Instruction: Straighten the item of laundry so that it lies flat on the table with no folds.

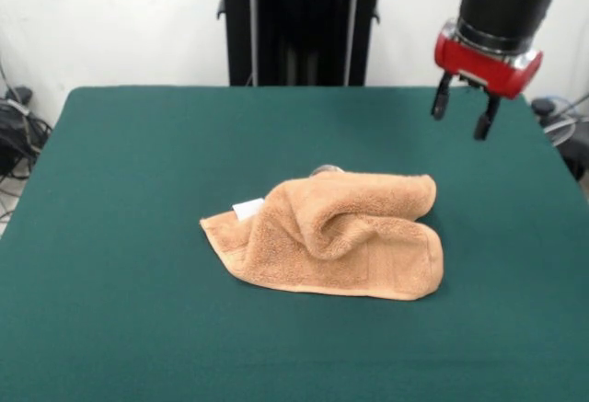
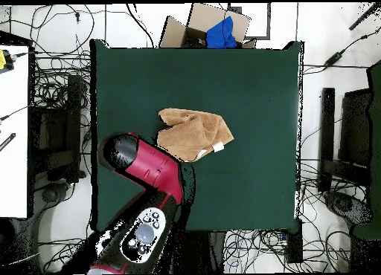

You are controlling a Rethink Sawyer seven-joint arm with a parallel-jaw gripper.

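Green table cloth (image 1: 110,328) fills the front of your front view, bare right up to the towel (image 1: 331,236), which sits bunched near the middle of the table. Your towel is folded over on itself: a thick roll humps across its top, a flatter layer pokes out beneath along the side facing the camera, and a white tag (image 1: 248,209) shows at the towel's left end in that view.

Out from the towel, your gripper (image 1: 463,112) hangs in the air beyond the towel's far right corner, well apart from it, prongs spread and holding nothing.

Now, the risks, as I judge them. Pinch that fat roll and you'll likely take two layers at once, so a pull would drag the whole bundle across the table rather than open it. Grab too near the middle and you may just shift the fold. Come down too deep and the prongs could snag the green cloth as well.

Check the overhead view: it gives you the towel's (image 2: 195,134) outline, a lopsided shape with the tag (image 2: 219,147) at one corner and a notch at the opposite end, and the arm (image 2: 145,164) just beside the towel. It hides the gripper under the arm, though. Only the front view shows you the spread prongs and how high the roll stands.
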